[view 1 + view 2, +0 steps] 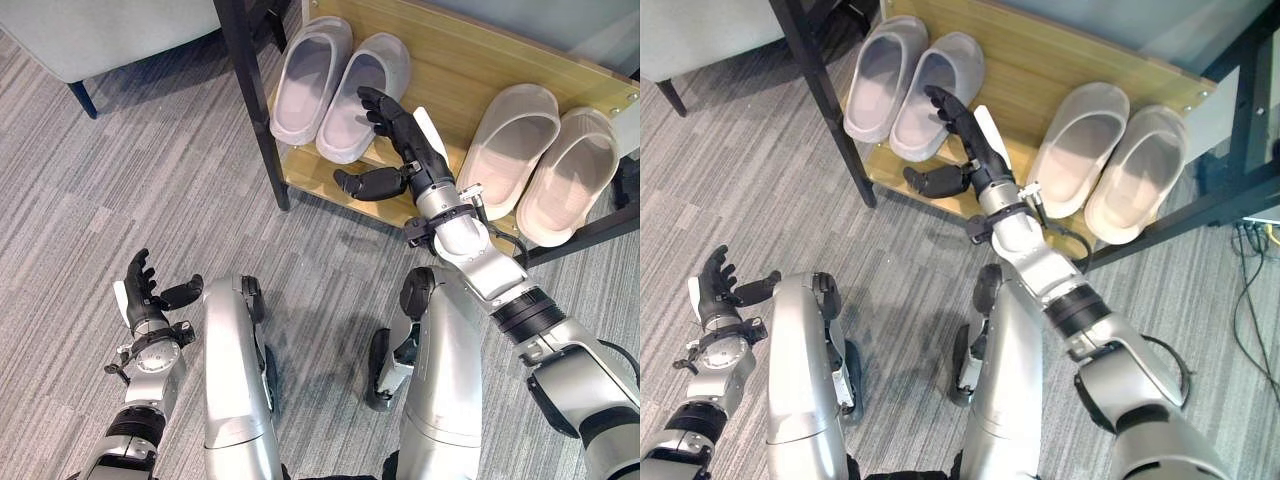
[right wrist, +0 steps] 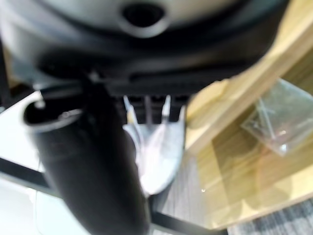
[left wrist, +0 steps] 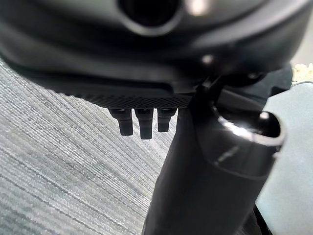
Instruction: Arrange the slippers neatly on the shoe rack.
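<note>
— Are you reading any lettering, numbers or signs anywhere?

— No, you are not getting any. The slippers point(image 1: 310, 80) on the shoe rack point(image 1: 470, 70) are showing plain surfaces, and the rack's wood is carrying no label you can read.

— And the clear packet point(image 2: 274, 122) on the shelf?

— Too blurred; nothing on it is coming through.

The right hand point(image 1: 405, 135) is hiding part of a grey slipper point(image 1: 362, 97) on the shoe rack point(image 1: 470, 75), whose far edge is running out of frame.
</note>
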{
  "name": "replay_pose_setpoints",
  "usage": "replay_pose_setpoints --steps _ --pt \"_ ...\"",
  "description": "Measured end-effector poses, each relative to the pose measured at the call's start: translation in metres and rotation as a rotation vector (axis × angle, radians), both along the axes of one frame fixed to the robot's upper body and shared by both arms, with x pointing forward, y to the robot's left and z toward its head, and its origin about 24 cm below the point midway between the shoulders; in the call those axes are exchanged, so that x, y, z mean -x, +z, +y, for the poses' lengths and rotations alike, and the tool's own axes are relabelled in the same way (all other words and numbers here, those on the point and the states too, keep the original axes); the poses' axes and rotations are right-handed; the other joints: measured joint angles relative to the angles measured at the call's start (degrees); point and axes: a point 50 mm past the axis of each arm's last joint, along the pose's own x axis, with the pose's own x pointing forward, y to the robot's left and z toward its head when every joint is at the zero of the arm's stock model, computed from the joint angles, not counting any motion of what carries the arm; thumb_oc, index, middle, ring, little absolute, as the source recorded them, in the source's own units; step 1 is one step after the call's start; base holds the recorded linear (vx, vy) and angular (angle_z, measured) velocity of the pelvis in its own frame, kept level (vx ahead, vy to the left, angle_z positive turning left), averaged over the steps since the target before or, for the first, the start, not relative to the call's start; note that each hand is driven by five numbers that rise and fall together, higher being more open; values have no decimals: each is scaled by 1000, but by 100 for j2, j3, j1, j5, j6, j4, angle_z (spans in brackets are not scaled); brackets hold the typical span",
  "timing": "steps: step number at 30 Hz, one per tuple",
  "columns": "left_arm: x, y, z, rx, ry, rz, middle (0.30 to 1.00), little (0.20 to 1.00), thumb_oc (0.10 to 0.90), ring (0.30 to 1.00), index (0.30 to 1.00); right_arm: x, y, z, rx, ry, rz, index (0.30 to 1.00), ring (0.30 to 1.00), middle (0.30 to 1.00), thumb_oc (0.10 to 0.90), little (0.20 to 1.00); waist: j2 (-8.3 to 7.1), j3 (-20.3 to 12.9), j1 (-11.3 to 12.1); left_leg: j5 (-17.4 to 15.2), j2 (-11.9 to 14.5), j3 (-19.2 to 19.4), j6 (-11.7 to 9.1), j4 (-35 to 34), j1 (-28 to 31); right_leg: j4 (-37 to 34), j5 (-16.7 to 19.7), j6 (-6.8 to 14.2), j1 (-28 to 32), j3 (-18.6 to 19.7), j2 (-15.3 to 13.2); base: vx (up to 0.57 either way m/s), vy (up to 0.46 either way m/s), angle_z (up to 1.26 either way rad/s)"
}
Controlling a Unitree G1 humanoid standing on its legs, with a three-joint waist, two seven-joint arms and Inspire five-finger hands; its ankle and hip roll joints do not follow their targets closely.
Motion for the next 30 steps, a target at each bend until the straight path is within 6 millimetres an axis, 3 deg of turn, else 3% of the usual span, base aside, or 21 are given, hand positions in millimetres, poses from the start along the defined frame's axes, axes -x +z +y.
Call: replay_pose_setpoints --steps 5,15,18,21,24,26,27,29,30 --pt "0 -1 0 0 2 3 900 900 800 900 900 2 2 0 38 -26 -42 900 900 900 800 900 0 0 -19 0 -1 2 0 -1 -4 -1 -1 -2 -8 2 7 0 0 0" --pt "4 4 2 -47 61 -23 900 900 800 900 900 59 28 -3 7 -48 -424 900 900 900 800 900 2 2 -39 -1 -4 9 -2 -7 -21 0 -5 -4 -27 10 9 0 0 0" --pt "15 -3 3 -16 90 -23 900 900 800 900 900 83 33 -11 9 -76 -535 900 900 900 800 900 0 2 -70 -8 -3 7 -16 -4 -26 -1 -8 -8 -36 9 14 0 0 0" --pt "26 -8 5 14 135 -34 900 900 800 900 900 99 28 -23 9 -129 -580 900 900 900 800 900 -5 4 -102 -11 -11 4 -22 -6 -34 -8 -9 -6 -38 7 17 0 0 0" --pt "37 -4 7 49 210 -86 900 900 800 900 900 115 7 -42 12 -217 -553 900 900 900 800 900 -67 0 -149 -25 13 20 -15 -120 -28 -111 2 -8 -72 -4 56 -63 14 -4" --pt "29 11 5 29 205 -152 900 900 800 900 900 116 -6 -46 22 -243 -512 900 900 900 800 900 -121 -13 -86 -3 22 95 -14 -594 -114 -619 203 64 -197 -83 118 -187 52 -22" --pt "23 19 1 20 187 -181 900 900 800 900 900 116 -9 -47 22 -247 -500 900 900 900 800 900 -112 -11 -95 54 26 141 121 -907 -98 -965 331 -145 -173 -174 85 -148 92 -39" --pt "2 64 -20 -20 85 -362 900 900 800 900 900 123 -31 -46 -28 -244 -405 900 900 900 800 900 -98 -139 -25 528 -43 221 172 -2400 -103 -2451 686 253 -17 -498 100 -38 90 -17" --pt "-7 81 -31 -57 31 -418 900 900 800 900 900 128 -44 -49 -24 -244 -342 900 900 900 800 900 -97 -134 -37 985 -145 311 318 -2966 178 -2997 1106 -50 304 -566 18 -30 66 23"
